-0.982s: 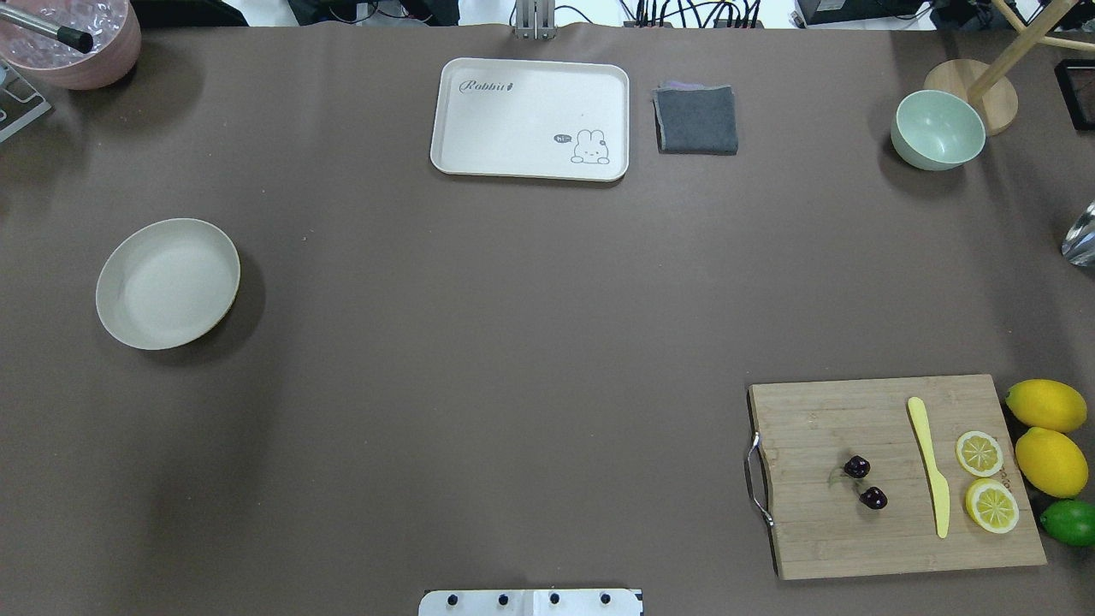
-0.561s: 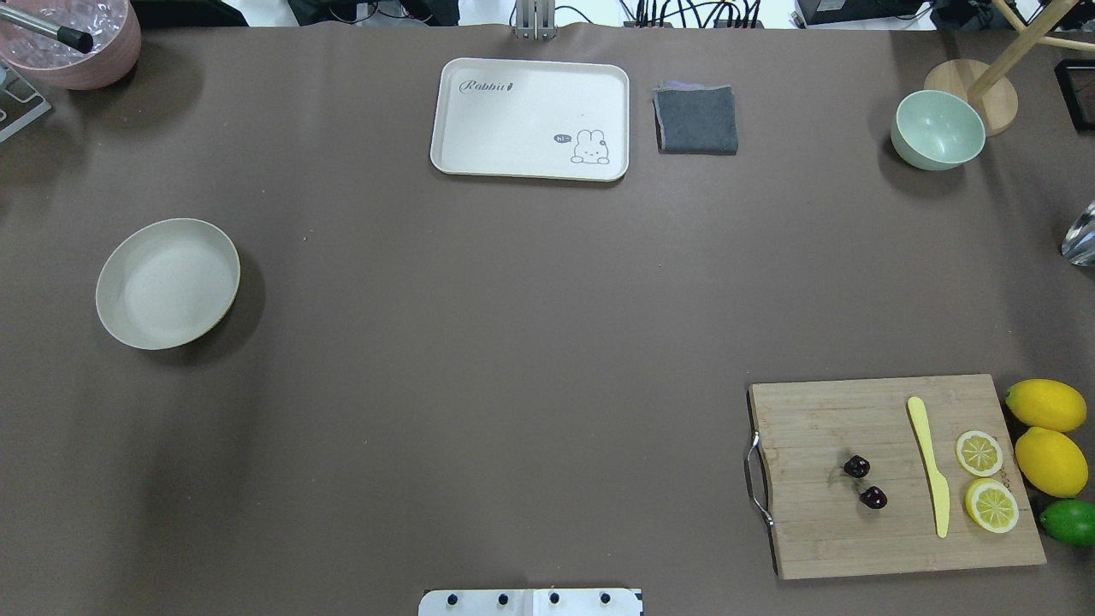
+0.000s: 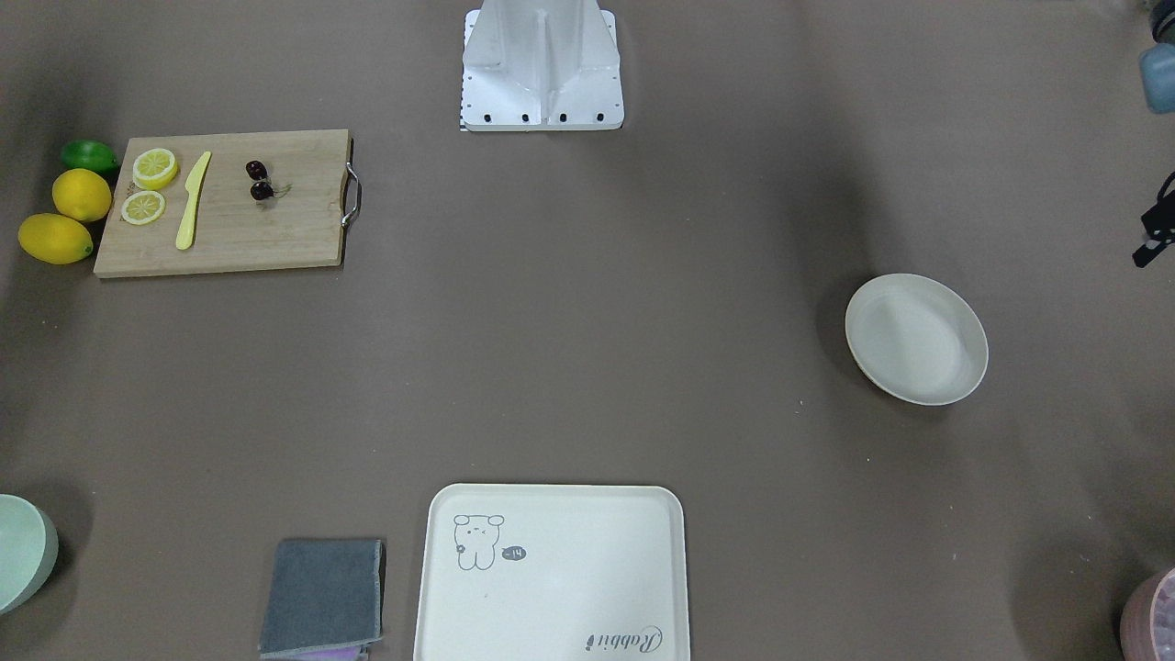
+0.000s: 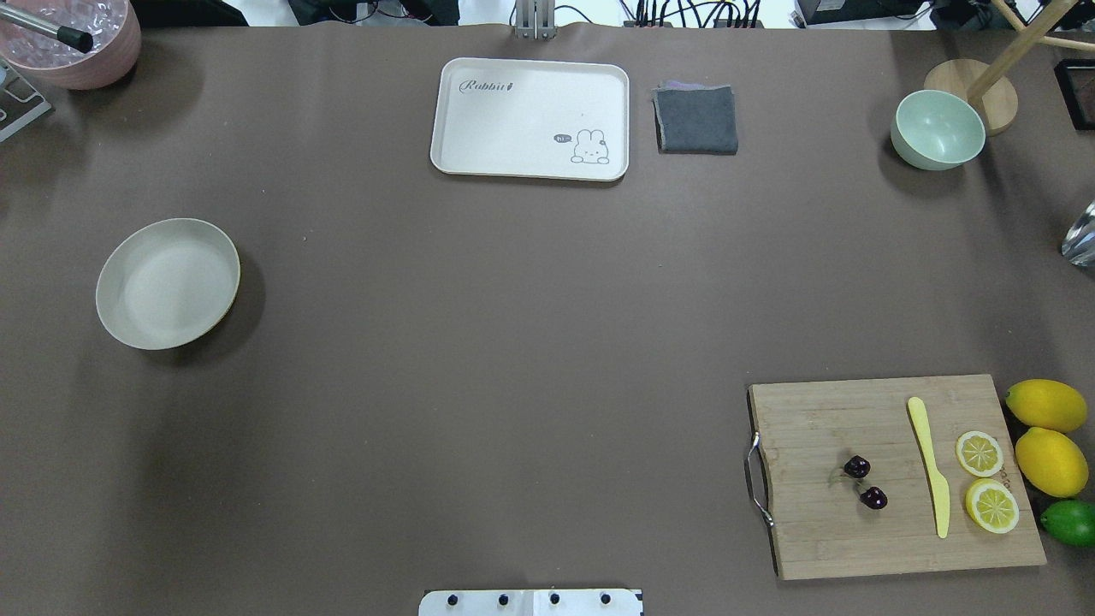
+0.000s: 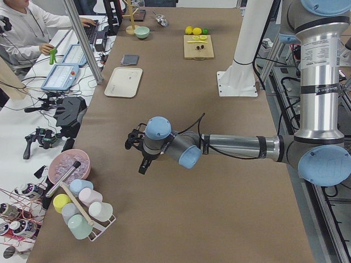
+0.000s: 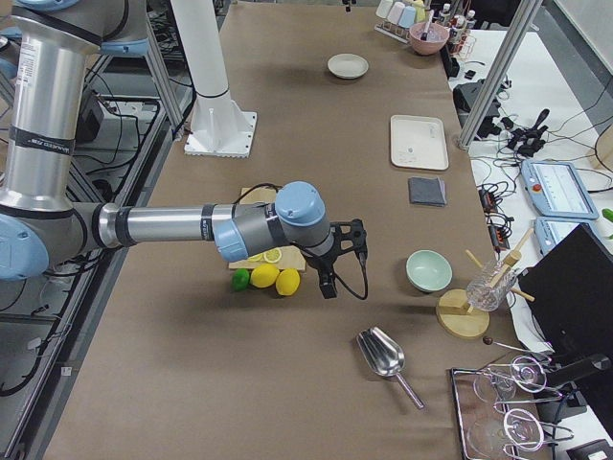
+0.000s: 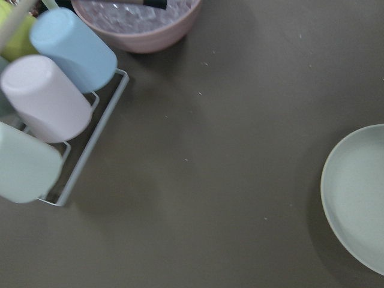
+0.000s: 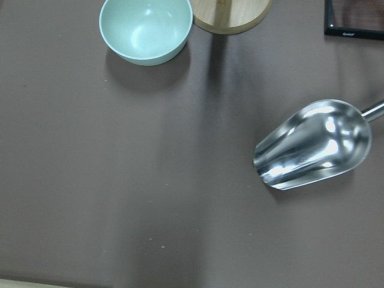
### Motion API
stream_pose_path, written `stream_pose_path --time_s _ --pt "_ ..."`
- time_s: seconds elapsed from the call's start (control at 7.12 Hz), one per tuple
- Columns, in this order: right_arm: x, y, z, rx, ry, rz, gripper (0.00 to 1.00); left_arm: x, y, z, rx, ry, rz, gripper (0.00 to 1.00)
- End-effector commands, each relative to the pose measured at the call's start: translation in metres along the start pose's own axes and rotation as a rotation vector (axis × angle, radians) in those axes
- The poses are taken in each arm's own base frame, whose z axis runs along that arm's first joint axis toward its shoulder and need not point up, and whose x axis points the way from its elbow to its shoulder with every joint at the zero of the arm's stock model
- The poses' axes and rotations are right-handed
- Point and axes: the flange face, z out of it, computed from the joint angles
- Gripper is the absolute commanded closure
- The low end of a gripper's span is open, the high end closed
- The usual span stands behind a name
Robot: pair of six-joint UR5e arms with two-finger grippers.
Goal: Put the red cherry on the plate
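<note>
The red cherry, a dark pair on a thin stem, lies on a wooden cutting board at the near right; it also shows in the front view. Across the table at the left sits the plate, round, cream-white and bare; its edge shows in the left wrist view. My left gripper hovers beyond the plate, toward the table's left end. My right gripper hovers past the lemons, beyond the board. Both appear only in side views, and both are open.
On the board lie a yellow knife and two lemon slices; two lemons and a lime sit beside it. A cream tray, grey cloth, green bowl, metal scoop and cup rack stand around.
</note>
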Motion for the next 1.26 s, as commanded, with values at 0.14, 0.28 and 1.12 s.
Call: stream_pose_path --time_s 0.14,0.28,1.12 --pt "-0.055 0.007 0.043 -0.003 -0.052 0.045 0.01 0.051 -0.005 0.109 -0.012 0.134 -0.098 0.02" --pt "-0.054 0.009 0.043 -0.002 -0.054 0.042 0.01 0.053 -0.004 0.135 -0.013 0.16 -0.107 0.05" --pt "-0.054 0.01 0.042 0.003 -0.048 0.037 0.01 0.098 0.007 0.162 -0.022 0.214 -0.137 1.0"
